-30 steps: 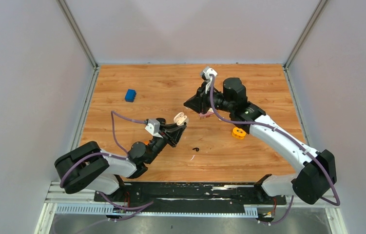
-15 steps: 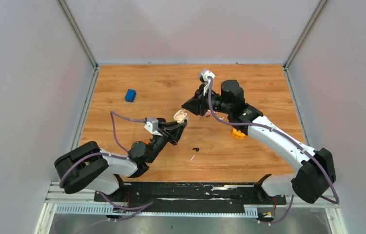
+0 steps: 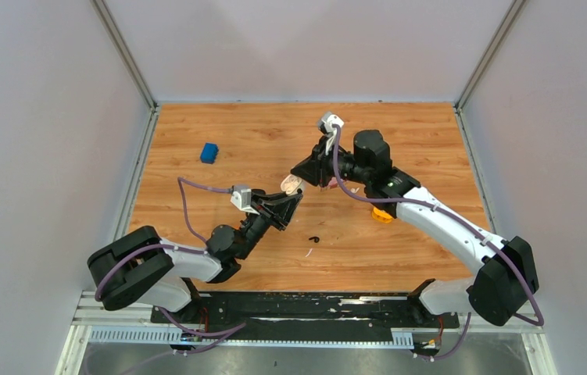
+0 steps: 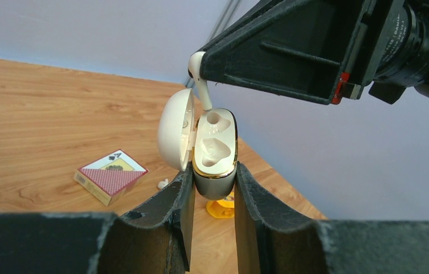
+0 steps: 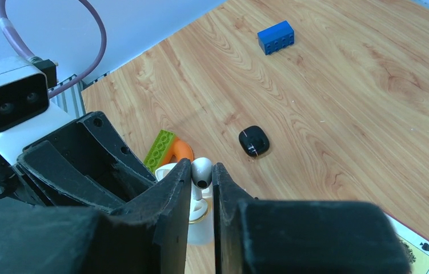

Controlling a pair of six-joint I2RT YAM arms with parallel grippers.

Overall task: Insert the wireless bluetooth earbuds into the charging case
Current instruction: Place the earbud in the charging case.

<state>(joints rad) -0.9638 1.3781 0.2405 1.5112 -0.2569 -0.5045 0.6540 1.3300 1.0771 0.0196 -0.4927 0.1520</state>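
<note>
A white charging case [image 4: 215, 154] with a gold rim stands open, lid swung left, both slots bare. My left gripper [image 4: 213, 174] is shut on its body and holds it above the table; the case also shows in the top view [image 3: 291, 185]. My right gripper [image 5: 202, 168] is shut on a white stemmed earbud [image 5: 201, 171], right over the case [image 5: 199, 227]. In the left wrist view the earbud's stem [image 4: 202, 91] reaches down to the far slot. A second white earbud [image 4: 162, 184] lies on the table beside the card box.
A red playing-card box [image 4: 111, 176] lies under the right arm, a yellow ring [image 3: 383, 213] to its right. A small black rounded piece [image 5: 253, 141] [image 3: 313, 239] lies on the wood in front of the left arm. A blue brick [image 3: 209, 152] sits far left. Green and orange bricks [image 5: 169, 149] lie under the left wrist.
My right gripper has barely moved, with the earbud just above the case. My left gripper has raised the case slightly toward it.
</note>
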